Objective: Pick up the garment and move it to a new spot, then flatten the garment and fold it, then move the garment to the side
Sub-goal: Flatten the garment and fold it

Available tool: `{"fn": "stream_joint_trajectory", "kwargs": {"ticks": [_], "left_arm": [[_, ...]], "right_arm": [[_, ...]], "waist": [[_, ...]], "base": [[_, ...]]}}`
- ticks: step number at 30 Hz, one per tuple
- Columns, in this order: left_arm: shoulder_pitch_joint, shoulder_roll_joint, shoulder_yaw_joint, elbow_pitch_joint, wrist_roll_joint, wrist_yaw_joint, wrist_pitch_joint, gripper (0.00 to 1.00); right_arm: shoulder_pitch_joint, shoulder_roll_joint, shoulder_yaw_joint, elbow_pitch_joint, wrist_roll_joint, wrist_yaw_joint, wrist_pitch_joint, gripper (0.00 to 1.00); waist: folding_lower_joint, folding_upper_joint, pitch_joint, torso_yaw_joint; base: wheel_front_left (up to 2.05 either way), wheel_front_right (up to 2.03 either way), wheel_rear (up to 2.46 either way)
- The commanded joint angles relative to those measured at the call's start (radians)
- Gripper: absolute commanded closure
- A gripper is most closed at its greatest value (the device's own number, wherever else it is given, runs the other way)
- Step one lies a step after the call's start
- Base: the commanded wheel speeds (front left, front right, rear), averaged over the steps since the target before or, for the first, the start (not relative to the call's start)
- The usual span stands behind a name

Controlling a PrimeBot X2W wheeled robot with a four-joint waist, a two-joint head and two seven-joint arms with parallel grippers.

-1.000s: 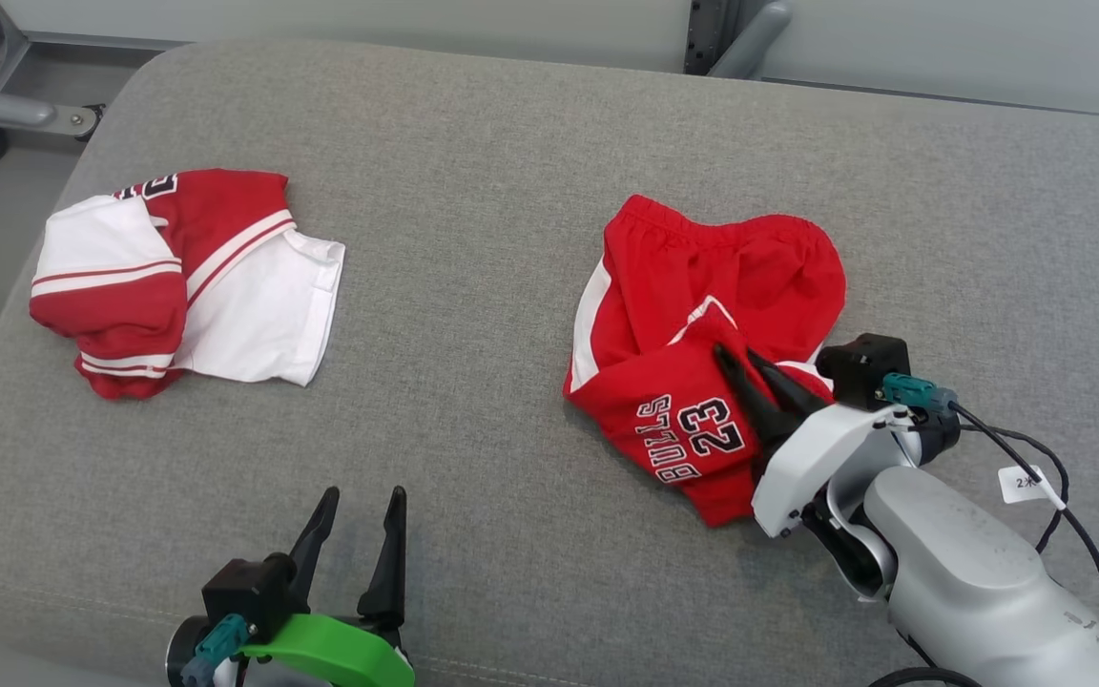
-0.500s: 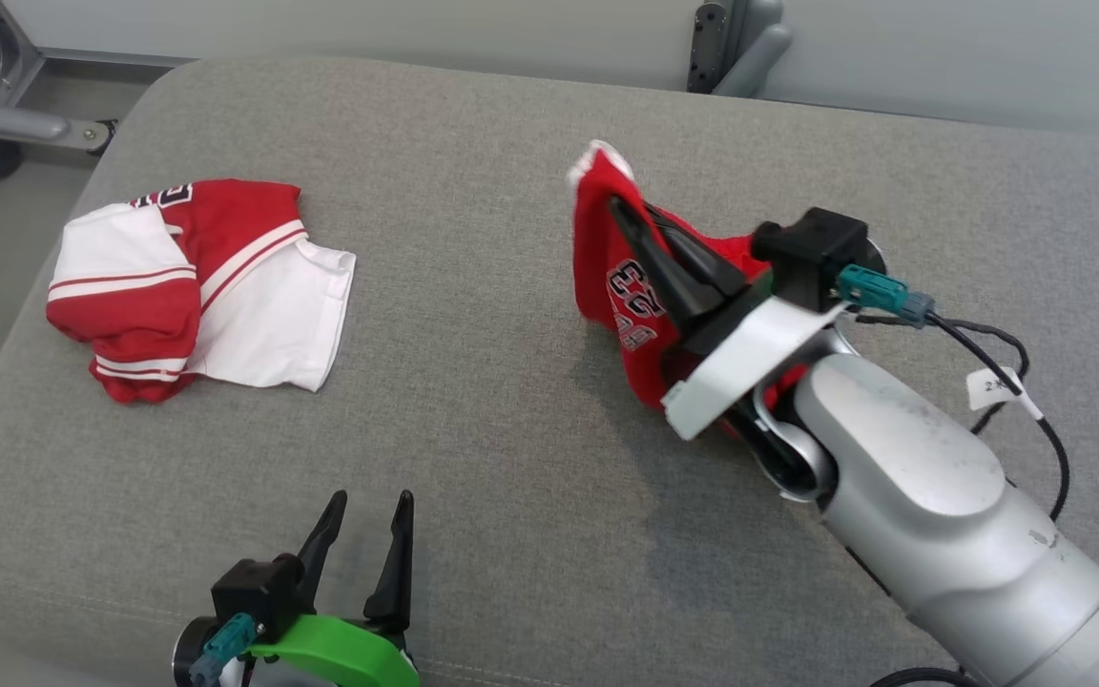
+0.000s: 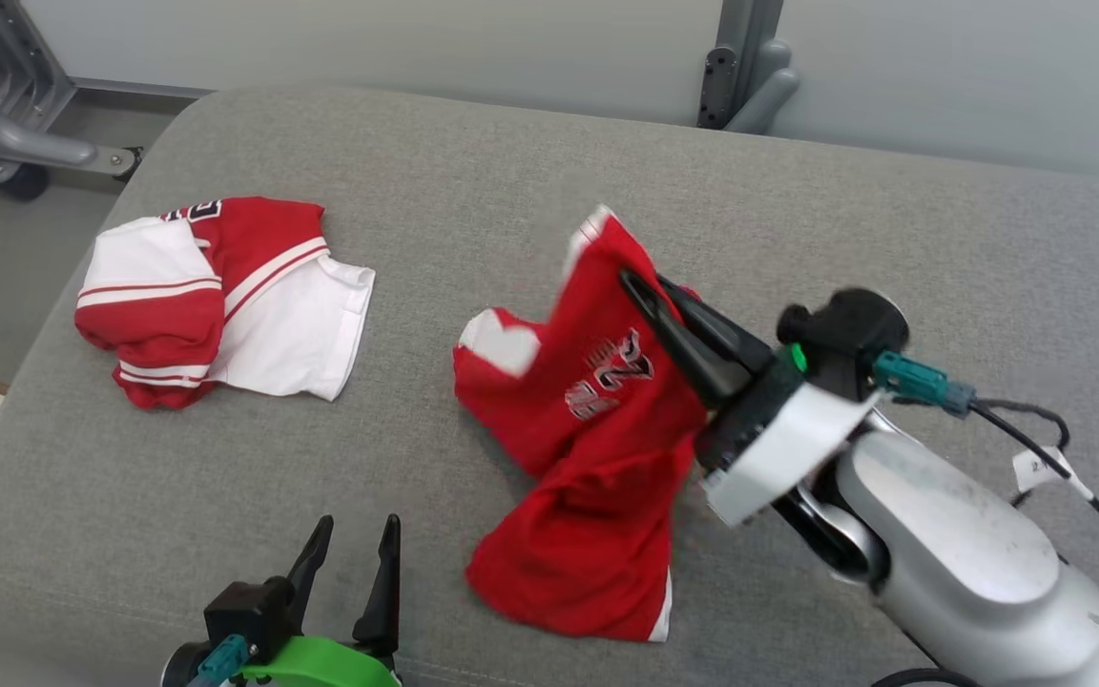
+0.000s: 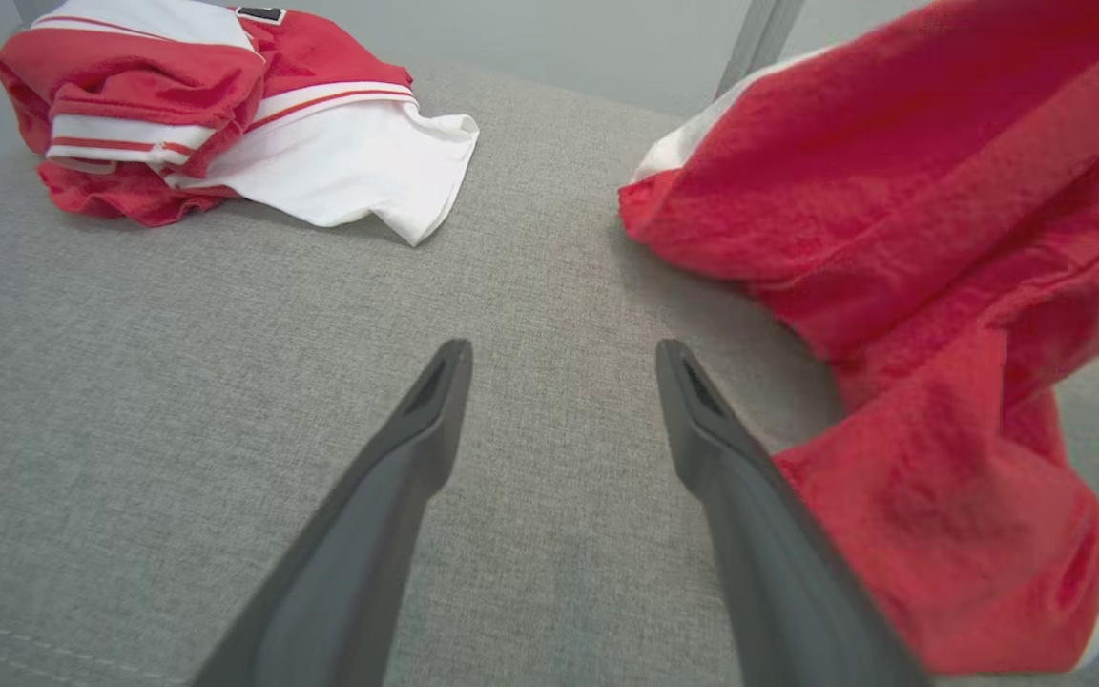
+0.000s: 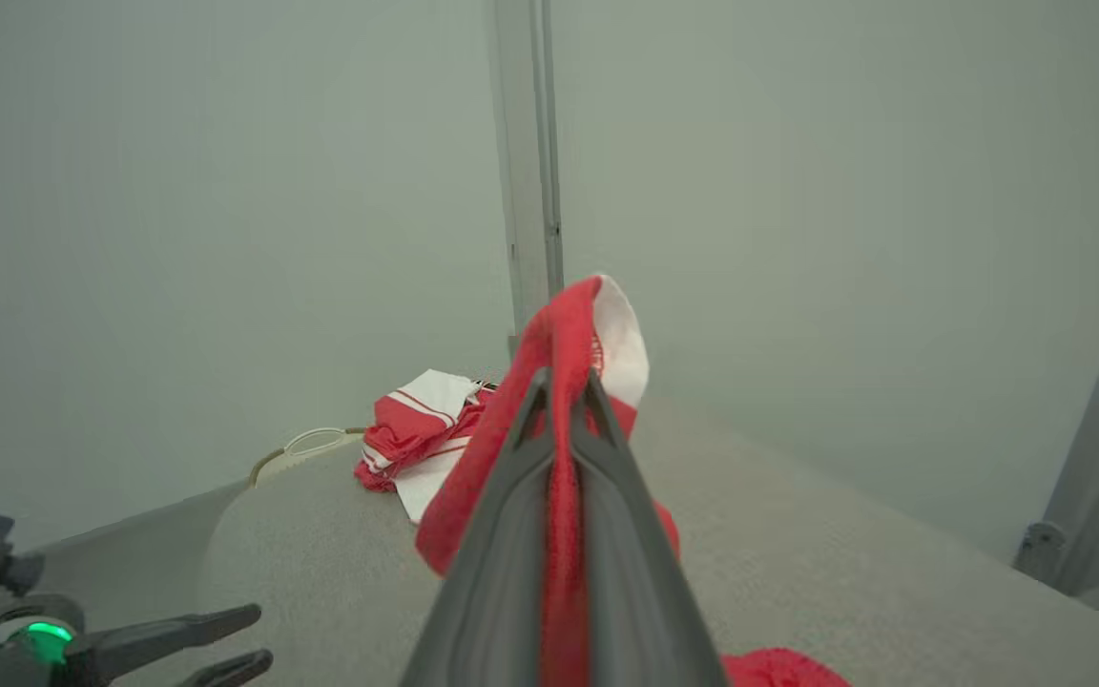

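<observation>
found right hand [image 3: 645,281] pinched shut on red shorts [image 3: 588,458], upper edge raised, lower part draped on grey cushion [image 3: 511,191]. found left hand [image 3: 357,523] spread wide, empty, near shorts. noted red-and-white garment [image 3: 225,296] well apart.

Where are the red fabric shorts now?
Head view, right of centre: the red fabric shorts hang pinched in the right gripper over the grey cushion, with the crumpled red-and-white shirt to their left.

We see the garment [image 3: 597,458] in red, with white trim and white numerals edged black (blurred). The shirt [image 3: 225,296] at the upper left of the frame is red and white with thin stripes. The cushion [image 3: 473,172] is grey; the left gripper [image 3: 357,523] has a green shell.
</observation>
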Motion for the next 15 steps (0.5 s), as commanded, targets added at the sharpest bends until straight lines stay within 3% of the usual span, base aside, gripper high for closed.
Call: {"fn": "stream_joint_trajectory", "kwargs": {"ticks": [1, 8, 15], "left_arm": [[0.001, 0.002, 0.004, 0.0, 0.002, 0.001, 0.0, 0.0], [-0.032, 0.002, 0.01, -0.014, 0.011, 0.001, 0.0, 0.0], [-0.082, 0.002, -0.012, -0.014, 0.021, 0.001, 0.0, 0.0]], "right_arm": [[0.035, -0.025, -0.003, 0.024, 0.008, -0.001, -0.001, 1.0], [0.197, -0.121, -0.109, 0.142, 0.025, -0.001, -0.001, 1.0], [0.222, -0.128, -0.286, 0.225, -0.059, -0.001, -0.001, 1.0]], "waist": [[0.0, 0.0, 0.012, -0.021], [0.0, 0.0, 0.029, -0.09], [0.0, 0.0, 0.04, -0.143]], "base": [[0.0, 0.0, 0.0], [0.0, 0.0, 0.0], [0.0, 0.0, 0.0]]}}
